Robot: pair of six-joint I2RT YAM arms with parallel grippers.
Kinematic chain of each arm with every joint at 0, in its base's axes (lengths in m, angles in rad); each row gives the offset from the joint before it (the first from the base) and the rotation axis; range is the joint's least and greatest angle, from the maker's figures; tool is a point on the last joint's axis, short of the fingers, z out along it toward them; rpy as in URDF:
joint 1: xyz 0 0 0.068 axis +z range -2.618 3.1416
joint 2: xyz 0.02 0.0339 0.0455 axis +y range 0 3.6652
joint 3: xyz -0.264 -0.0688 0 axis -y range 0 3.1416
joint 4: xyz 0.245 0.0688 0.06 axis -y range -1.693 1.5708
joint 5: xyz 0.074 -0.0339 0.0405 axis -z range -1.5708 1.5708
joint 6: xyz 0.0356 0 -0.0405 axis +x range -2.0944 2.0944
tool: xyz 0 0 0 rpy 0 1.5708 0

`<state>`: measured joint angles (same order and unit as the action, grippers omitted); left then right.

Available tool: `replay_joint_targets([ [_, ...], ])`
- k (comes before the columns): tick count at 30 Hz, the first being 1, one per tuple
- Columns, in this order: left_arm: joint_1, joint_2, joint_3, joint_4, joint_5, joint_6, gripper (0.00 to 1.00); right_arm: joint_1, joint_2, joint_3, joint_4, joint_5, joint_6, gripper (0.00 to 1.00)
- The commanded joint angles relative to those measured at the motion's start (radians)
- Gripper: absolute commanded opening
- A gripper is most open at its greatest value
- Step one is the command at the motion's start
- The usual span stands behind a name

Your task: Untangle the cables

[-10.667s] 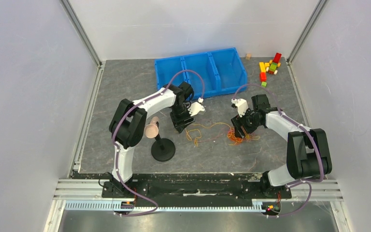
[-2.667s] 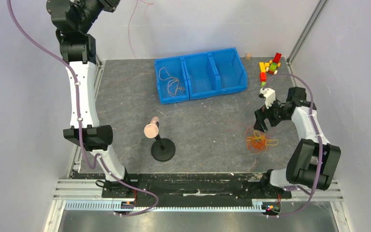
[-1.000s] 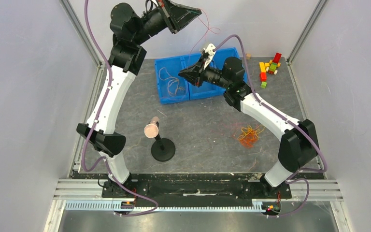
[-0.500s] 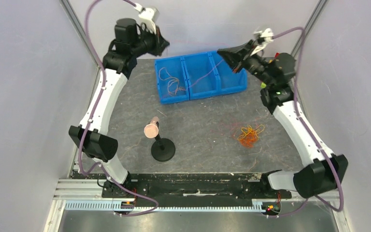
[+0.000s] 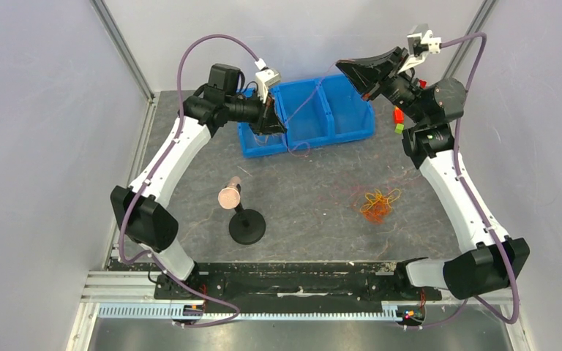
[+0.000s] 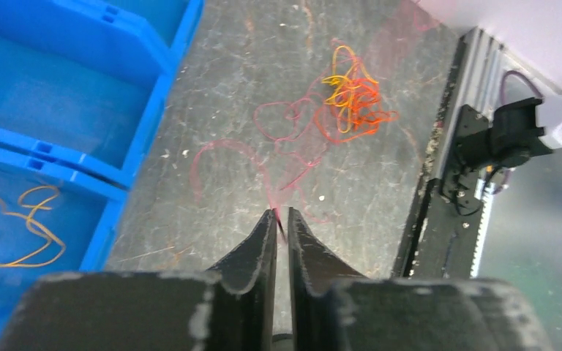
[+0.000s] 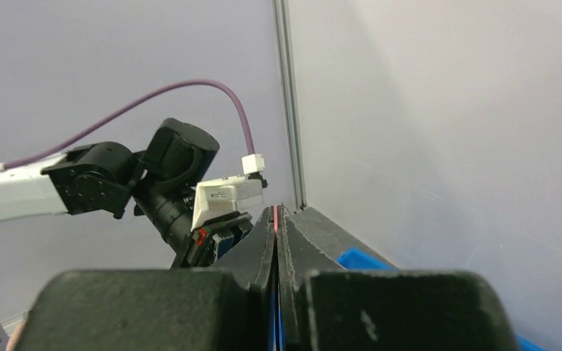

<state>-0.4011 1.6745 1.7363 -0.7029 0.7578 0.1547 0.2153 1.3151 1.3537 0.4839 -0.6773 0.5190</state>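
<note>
A thin pink cable (image 5: 313, 91) runs taut from my raised right gripper (image 5: 342, 67) down over the blue bins to my left gripper (image 5: 276, 121), with a slack loop (image 5: 300, 150) hanging in the air from the left gripper. The right gripper (image 7: 275, 218) is shut on the pink strand. The left gripper (image 6: 282, 218) has its jaws almost together with the strand (image 6: 279, 216) pinched at the tips. An orange and yellow tangle (image 5: 377, 205) (image 6: 351, 95) lies on the table with a red strand (image 6: 285, 124) beside it. Another orange cable (image 6: 15, 219) lies in the left bin compartment.
The blue three-compartment bin (image 5: 351, 110) stands at the back. A black stand (image 5: 246, 227) with a pinkish cylinder head (image 5: 229, 196) is at centre left. Coloured blocks (image 5: 398, 115) lie at the back right, partly behind the right arm.
My left gripper has dropped from up near the back wall to just over the left bin compartment. The right gripper edged up and to the right, keeping the pink cable stretched.
</note>
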Motion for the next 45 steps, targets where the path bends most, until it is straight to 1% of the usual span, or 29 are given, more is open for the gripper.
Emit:
replay_joint_targets([
  [1, 0.007, -0.071, -0.022, 0.104, 0.149, -0.024, 0.25, -0.007, -0.041, -0.008, 0.175, -0.026, 0.093, 0.0],
  [2, 0.007, -0.089, -0.048, 0.152, 0.17, -0.055, 0.25, -0.007, -0.05, -0.03, 0.192, -0.033, 0.1, 0.0],
  [3, 0.007, -0.105, -0.077, 0.221, 0.187, -0.099, 0.2, -0.008, -0.058, -0.049, 0.205, -0.042, 0.112, 0.0],
  [4, 0.006, -0.12, -0.099, 0.272, 0.19, -0.135, 0.09, -0.007, -0.063, -0.062, 0.222, -0.048, 0.127, 0.0],
  [5, 0.0, -0.129, -0.117, 0.319, 0.191, -0.172, 0.02, -0.007, -0.066, -0.075, 0.237, -0.057, 0.151, 0.0],
  [6, -0.01, -0.133, -0.12, 0.33, 0.197, -0.175, 0.02, -0.007, -0.068, -0.085, 0.261, -0.064, 0.168, 0.0],
  [7, -0.016, -0.13, -0.106, 0.309, 0.203, -0.157, 0.11, -0.007, -0.068, -0.093, 0.274, -0.073, 0.183, 0.0],
  [8, -0.014, -0.132, -0.091, 0.289, 0.21, -0.112, 0.31, -0.007, -0.069, -0.097, 0.283, -0.084, 0.19, 0.0],
  [9, -0.005, -0.138, -0.077, 0.288, 0.205, -0.103, 0.46, -0.007, -0.071, -0.101, 0.282, -0.1, 0.19, 0.0],
  [10, 0.012, -0.149, -0.07, 0.317, 0.204, -0.123, 0.57, -0.007, -0.076, -0.107, 0.274, -0.109, 0.178, 0.0],
  [11, 0.033, -0.164, -0.068, 0.367, 0.205, -0.16, 0.64, -0.007, -0.085, -0.115, 0.248, -0.108, 0.154, 0.0],
  [12, 0.053, -0.175, -0.069, 0.421, 0.2, -0.239, 0.7, -0.007, -0.096, -0.128, 0.232, -0.101, 0.127, 0.0],
  [13, 0.062, -0.188, -0.068, 0.471, 0.183, -0.287, 0.73, -0.006, -0.102, -0.141, 0.227, -0.099, 0.118, 0.0],
  [15, 0.054, -0.209, -0.057, 0.497, 0.138, -0.305, 0.75, -0.005, -0.105, -0.154, 0.214, -0.094, 0.113, 0.0],
  [17, 0.02, -0.23, -0.087, 0.551, 0.083, -0.34, 0.75, -0.003, -0.101, -0.173, 0.242, -0.089, 0.14, 0.0],
  [22, -0.096, -0.228, -0.205, 0.854, 0.011, -0.485, 0.77, 0.029, -0.086, -0.195, 0.312, -0.059, 0.196, 0.0],
  [23, -0.116, -0.212, -0.217, 0.924, 0.008, -0.515, 0.77, 0.037, -0.083, -0.191, 0.312, -0.057, 0.197, 0.0],
  [25, -0.145, -0.172, -0.216, 1.013, 0.009, -0.574, 0.78, 0.058, -0.078, -0.184, 0.308, -0.057, 0.2, 0.0],
  [28, -0.173, -0.094, -0.178, 1.067, 0.019, -0.623, 0.79, 0.081, -0.073, -0.175, 0.307, -0.059, 0.203, 0.0],
  [30, -0.176, -0.054, -0.177, 1.139, 0.048, -0.681, 0.79, 0.088, -0.072, -0.171, 0.308, -0.057, 0.208, 0.0],
  [32, -0.181, -0.03, -0.187, 1.176, 0.075, -0.709, 0.79, 0.09, -0.072, -0.168, 0.31, -0.052, 0.211, 0.0],
  [37, -0.228, -0.021, -0.251, 1.259, 0.121, -0.725, 0.8, 0.092, -0.058, -0.162, 0.319, -0.016, 0.216, 0.0],
  [42, -0.294, -0.025, -0.315, 1.323, 0.121, -0.746, 0.8, 0.099, -0.03, -0.157, 0.321, 0.046, 0.212, 0.0],
  [45, -0.317, -0.015, -0.32, 1.306, 0.084, -0.729, 0.81, 0.105, -0.016, -0.152, 0.337, 0.071, 0.238, 0.0],
])
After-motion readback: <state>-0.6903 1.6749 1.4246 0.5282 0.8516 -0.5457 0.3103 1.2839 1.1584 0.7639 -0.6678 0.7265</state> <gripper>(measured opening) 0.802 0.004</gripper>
